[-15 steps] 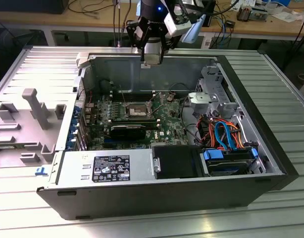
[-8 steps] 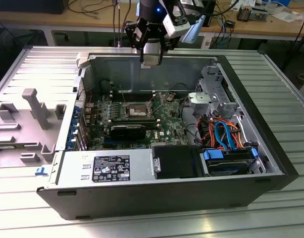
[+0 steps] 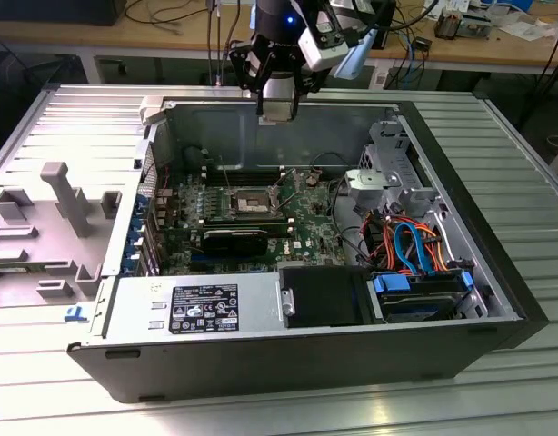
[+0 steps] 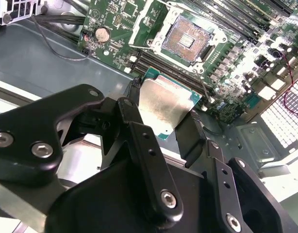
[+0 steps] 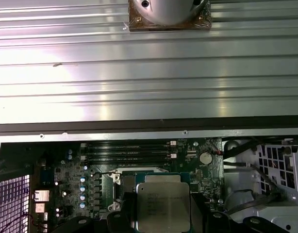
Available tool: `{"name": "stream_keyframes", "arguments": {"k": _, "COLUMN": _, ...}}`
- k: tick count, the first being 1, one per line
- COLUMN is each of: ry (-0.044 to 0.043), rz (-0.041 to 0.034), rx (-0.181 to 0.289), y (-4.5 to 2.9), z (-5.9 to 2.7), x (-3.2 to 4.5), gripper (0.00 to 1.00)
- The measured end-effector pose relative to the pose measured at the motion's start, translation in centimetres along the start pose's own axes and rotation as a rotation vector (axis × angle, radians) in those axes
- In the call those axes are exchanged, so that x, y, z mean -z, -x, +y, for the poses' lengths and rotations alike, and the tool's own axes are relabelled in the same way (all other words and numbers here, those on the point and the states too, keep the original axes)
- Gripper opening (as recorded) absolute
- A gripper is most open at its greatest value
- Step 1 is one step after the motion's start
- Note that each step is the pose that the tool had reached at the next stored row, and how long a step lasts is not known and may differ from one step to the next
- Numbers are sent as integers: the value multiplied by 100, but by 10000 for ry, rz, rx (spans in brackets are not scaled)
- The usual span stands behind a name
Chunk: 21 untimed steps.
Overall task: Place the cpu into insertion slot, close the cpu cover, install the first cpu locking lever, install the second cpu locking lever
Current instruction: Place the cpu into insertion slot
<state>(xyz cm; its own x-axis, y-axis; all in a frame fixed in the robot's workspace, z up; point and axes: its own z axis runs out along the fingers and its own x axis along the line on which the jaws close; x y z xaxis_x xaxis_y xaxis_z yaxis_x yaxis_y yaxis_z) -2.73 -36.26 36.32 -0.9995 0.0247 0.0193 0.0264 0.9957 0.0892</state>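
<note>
Tool (image 4: 164,103) is pinched on the cpu (image 4: 161,110), with black fingers (image 4: 189,135) on two opposite edges. The cpu is off the board, held above the green motherboard (image 3: 308,229). Its silver-grey metal top faces both wrist cameras, with a thin green substrate edge showing around it. It's near-square, so no clear long axis. In the second wrist view its edges run roughly in line with those of the insertion slot (image 4: 185,38). The slot is bare: dark pin field, silver metal rim, nothing seated. Long black memory slots (image 5: 122,151) run beside it.

In the exterior view the arm (image 3: 283,41) is at top centre of the frame, wrist pointing down over the rear wall of the open computer case (image 3: 261,363). The case lies on its side on a ribbed aluminium tabletop (image 3: 520,154).
</note>
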Motion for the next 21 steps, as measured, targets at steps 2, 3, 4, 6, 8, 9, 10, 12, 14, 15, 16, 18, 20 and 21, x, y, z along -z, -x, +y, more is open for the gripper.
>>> {"name": "stream_keyframes", "arguments": {"k": 2, "ry": 0, "rz": 1, "rx": 0, "y": -2, "z": -2, "x": -2, "gripper": 54}}
{"name": "stream_keyframes", "arguments": {"k": 3, "ry": -1, "rz": 1, "rx": 0, "y": -2, "z": -2, "x": -3, "gripper": 54}}
{"name": "stream_keyframes", "arguments": {"k": 4, "ry": 1, "rz": 0, "rx": 0, "y": -2, "z": -3, "x": -5, "gripper": 54}}
{"name": "stream_keyframes", "arguments": {"k": 6, "ry": 2, "rz": 0, "rx": -2, "y": -4, "z": -7, "x": -8, "gripper": 54}}
{"name": "stream_keyframes", "arguments": {"k": 8, "ry": 1, "rz": 0, "rx": 0, "y": -3, "z": -8, "x": -16, "gripper": 54}}
{"name": "stream_keyframes", "arguments": {"k": 9, "ry": 1, "rz": 0, "rx": 0, "y": -3, "z": -9, "x": -19, "gripper": 54}}
{"name": "stream_keyframes", "arguments": {"k": 10, "ry": 1, "rz": 0, "rx": 0, "y": -3, "z": -11, "x": -26, "gripper": 54}}
{"name": "stream_keyframes", "arguments": {"k": 12, "ry": 0, "rz": 0, "rx": 0, "y": -3, "z": -12, "x": -35, "gripper": 54}}
{"name": "stream_keyframes", "arguments": {"k": 14, "ry": 0, "rz": 0, "rx": 0, "y": -3, "z": -13, "x": -42, "gripper": 54}}
{"name": "stream_keyframes", "arguments": {"k": 15, "ry": 0, "rz": 1, "rx": -1, "y": -3, "z": -14, "x": -47, "gripper": 54}}
{"name": "stream_keyframes", "arguments": {"k": 16, "ry": 0, "rz": 1, "rx": 0, "y": -3, "z": -14, "x": -49, "gripper": 54}}
{"name": "stream_keyframes", "arguments": {"k": 18, "ry": 0, "rz": 1, "rx": 0, "y": -2, "z": -16, "x": -55, "gripper": 54}}
{"name": "stream_keyframes", "arguments": {"k": 20, "ry": -1, "rz": 1, "rx": 0, "y": -2, "z": -17, "x": -61, "gripper": 54}}
{"name": "stream_keyframes", "arguments": {"k": 21, "ry": -1, "rz": 0, "rx": 0, "y": -2, "z": -17, "x": -62, "gripper": 54}}
